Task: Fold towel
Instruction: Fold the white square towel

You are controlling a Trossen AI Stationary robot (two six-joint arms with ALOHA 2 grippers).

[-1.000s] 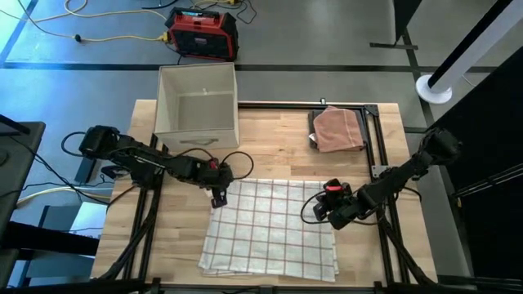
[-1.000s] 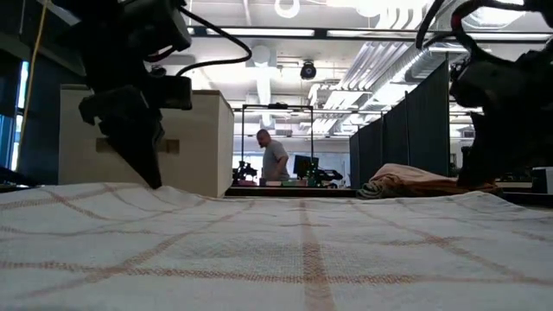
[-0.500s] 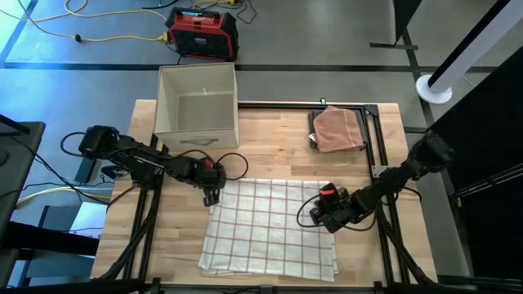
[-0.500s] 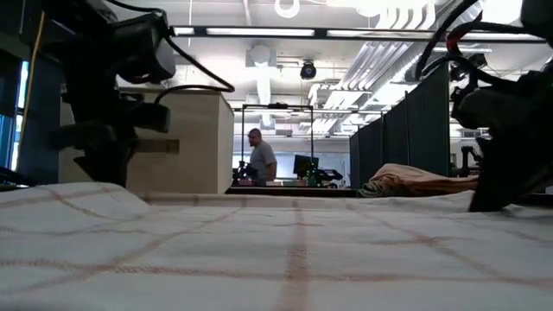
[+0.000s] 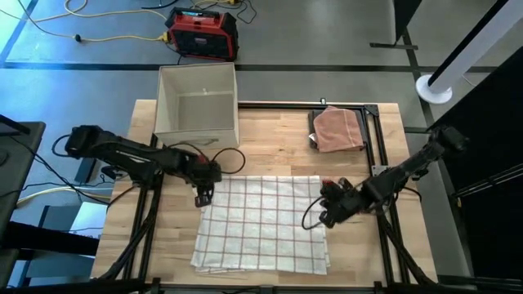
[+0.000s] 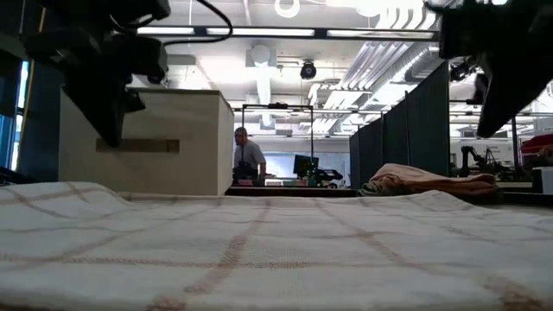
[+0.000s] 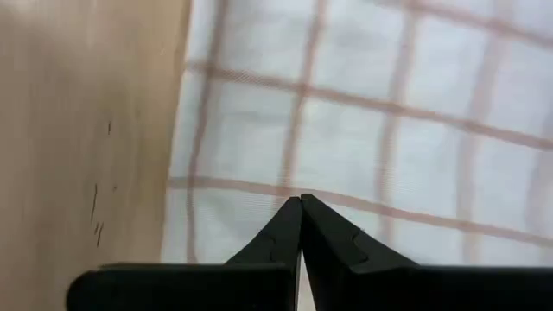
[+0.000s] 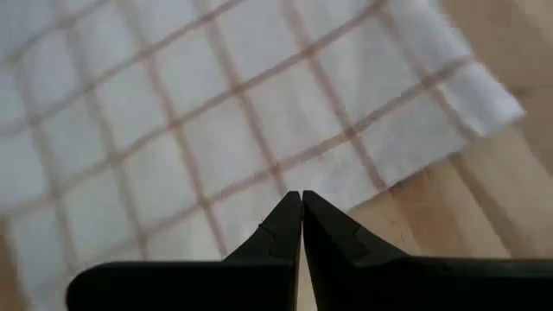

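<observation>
Hovering closed and empty, left claw (image 7: 301,200) and right claw (image 8: 301,195) above towel (image 5: 261,222)

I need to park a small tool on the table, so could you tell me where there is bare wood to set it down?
Bare wood lies between the cardboard box and the pink folded cloth, behind the checked towel. A narrower strip runs along the table's left edge. The towel's far corners are crowded: the left gripper and right gripper sit there.

Box (image 5: 197,100) behind — bare table (image 5: 270,147) between
</observation>
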